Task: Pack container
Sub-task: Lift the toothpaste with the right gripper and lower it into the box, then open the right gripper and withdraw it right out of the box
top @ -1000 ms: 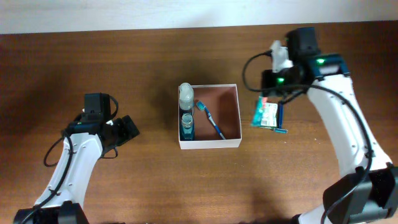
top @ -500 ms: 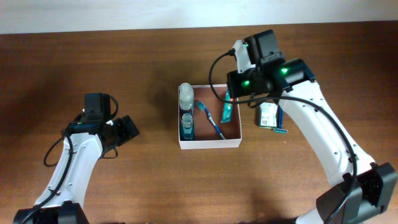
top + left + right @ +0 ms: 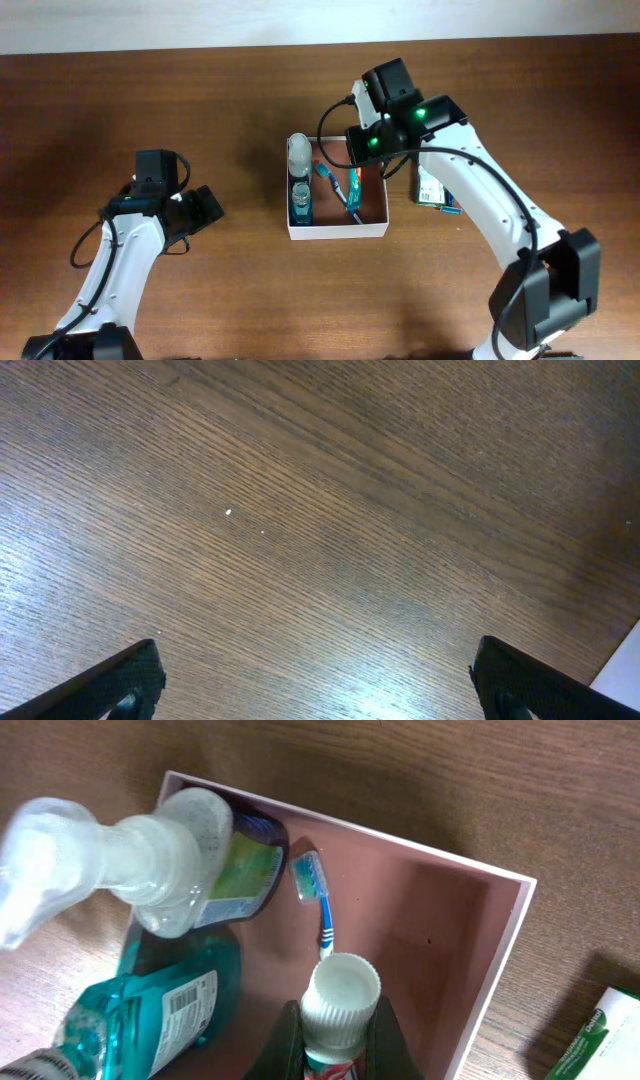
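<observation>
Soft, even light; glare patch on table [image 3: 400, 695]; near pump bottle [image 3: 95, 855] blurred.

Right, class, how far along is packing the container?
Done: pump bottle, mouthwash bottle and toothbrush lie inside the container. In hand: the right gripper holds a toothpaste tube over it. Remaining: release the tube, then probably the green-and-white packet on the table beside it.

Nothing legible anywhere. Teal bottle [image 3: 140, 1020]: white label with barcode, print too small to read. Lettering on green-and-white packet [image 3: 600, 1035] and pump bottle [image 3: 190, 860] label is blurred.
</observation>
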Action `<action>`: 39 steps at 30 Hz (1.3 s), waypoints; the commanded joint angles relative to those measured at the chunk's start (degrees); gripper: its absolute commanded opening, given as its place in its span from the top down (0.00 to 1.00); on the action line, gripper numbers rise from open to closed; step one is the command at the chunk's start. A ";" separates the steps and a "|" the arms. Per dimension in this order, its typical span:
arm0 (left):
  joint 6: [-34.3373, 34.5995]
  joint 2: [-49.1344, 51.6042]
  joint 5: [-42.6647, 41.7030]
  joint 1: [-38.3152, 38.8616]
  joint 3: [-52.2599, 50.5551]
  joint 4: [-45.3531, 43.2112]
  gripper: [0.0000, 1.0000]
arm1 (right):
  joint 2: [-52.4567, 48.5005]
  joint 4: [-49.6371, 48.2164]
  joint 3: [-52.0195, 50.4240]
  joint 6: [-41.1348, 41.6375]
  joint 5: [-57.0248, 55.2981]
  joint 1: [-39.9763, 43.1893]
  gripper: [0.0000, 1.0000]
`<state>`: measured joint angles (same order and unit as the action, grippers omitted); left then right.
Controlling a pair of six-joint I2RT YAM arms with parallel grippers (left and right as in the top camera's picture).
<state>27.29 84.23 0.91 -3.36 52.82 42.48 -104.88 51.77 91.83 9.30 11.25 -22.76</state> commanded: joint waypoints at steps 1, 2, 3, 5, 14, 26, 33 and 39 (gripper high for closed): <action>-0.11 0.48 0.42 -0.17 0.09 0.00 0.00 | -1.66 -0.09 1.03 0.81 -0.94 -0.63 0.96; -0.11 0.48 0.42 -0.17 0.09 0.00 0.00 | -2.23 0.04 0.96 1.29 -0.96 -0.63 0.96; -0.11 0.48 0.42 -0.17 0.09 0.00 0.00 | -2.47 0.17 0.94 1.81 -0.94 -0.66 0.96; -0.11 0.48 0.42 -0.17 0.09 0.00 0.00 | -3.19 0.35 0.94 2.05 -0.94 -0.70 0.96; -0.11 0.48 0.42 -0.17 0.09 0.00 0.00 | -5.62 0.81 0.94 2.21 -0.94 -1.84 0.96; -0.11 0.48 0.42 -0.17 0.09 0.00 0.00 | -8.90 2.23 0.94 3.48 -0.92 -2.10 0.96; -0.11 0.48 0.42 -0.17 0.09 0.00 0.00 | -9.92 1.95 0.85 3.45 -0.94 -2.08 0.95; -0.11 0.48 0.42 -0.17 0.09 0.00 0.00 | -9.92 1.92 0.85 3.45 -0.92 -2.08 0.67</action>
<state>27.29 84.23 0.91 -3.36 52.82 42.48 -114.45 53.74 91.83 12.29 10.59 -24.34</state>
